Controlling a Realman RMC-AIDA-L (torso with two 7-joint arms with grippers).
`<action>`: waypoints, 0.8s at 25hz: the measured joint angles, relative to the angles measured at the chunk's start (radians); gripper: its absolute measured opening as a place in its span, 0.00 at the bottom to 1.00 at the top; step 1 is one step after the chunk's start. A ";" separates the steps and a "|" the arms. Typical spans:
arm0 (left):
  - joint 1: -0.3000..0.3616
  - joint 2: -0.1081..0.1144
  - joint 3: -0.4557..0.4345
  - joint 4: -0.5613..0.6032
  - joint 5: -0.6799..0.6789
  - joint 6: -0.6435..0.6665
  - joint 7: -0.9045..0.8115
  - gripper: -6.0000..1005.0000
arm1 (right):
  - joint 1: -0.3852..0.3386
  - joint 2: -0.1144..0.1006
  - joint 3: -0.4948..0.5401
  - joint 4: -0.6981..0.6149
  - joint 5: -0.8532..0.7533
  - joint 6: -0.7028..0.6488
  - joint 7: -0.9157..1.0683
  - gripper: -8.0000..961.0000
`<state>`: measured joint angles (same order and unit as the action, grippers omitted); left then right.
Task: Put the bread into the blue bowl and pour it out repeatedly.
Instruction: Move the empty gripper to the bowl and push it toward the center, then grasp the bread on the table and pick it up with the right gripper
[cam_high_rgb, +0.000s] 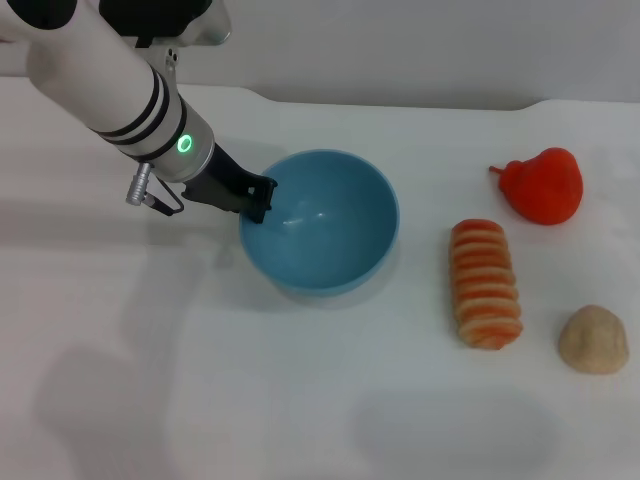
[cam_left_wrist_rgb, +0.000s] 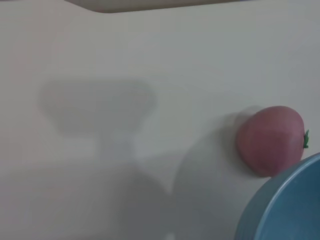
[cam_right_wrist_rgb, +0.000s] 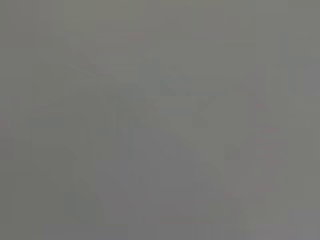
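Head view: left gripper (cam_high_rgb: 258, 200) pinching near-left rim of blue bowl (cam_high_rgb: 335, 262), bowl empty, tipped slightly. Bread (cam_high_rgb: 486, 283) on table (cam_high_rgb: 300, 400), well right of bowl, long axis running away from robot; ridged, striped orange and cream. Red pear-shaped toy (cam_high_rgb: 543, 185) and tan lump (cam_high_rgb: 593, 340) nearby. Right gripper unseen.

Left wrist view: bowl rim, red toy beyond.

Right wrist view: featureless grey.

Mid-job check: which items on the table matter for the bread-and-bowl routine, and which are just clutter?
For the job:
- bread, lying on the table, not in the bowl
- blue bowl, empty
- left gripper, at the bowl's rim

Just lying about:
- red pear-shaped toy
- round tan lump

The right gripper is not in view.
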<state>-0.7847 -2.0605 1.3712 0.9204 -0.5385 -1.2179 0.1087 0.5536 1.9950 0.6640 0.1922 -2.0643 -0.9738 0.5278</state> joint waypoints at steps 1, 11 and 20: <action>0.001 0.000 -0.002 0.000 0.000 0.000 0.000 0.00 | 0.008 -0.018 -0.004 0.004 -0.077 0.011 0.082 0.51; 0.003 0.000 -0.007 0.000 -0.003 0.004 -0.001 0.00 | 0.138 -0.137 -0.005 -0.063 -0.700 -0.012 0.775 0.51; 0.007 -0.001 -0.017 -0.004 -0.006 0.023 -0.001 0.00 | 0.333 -0.142 -0.336 -0.468 -0.849 -0.323 1.292 0.51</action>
<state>-0.7780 -2.0616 1.3539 0.9168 -0.5448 -1.1950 0.1073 0.8864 1.8533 0.3281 -0.2762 -2.9130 -1.2964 1.8200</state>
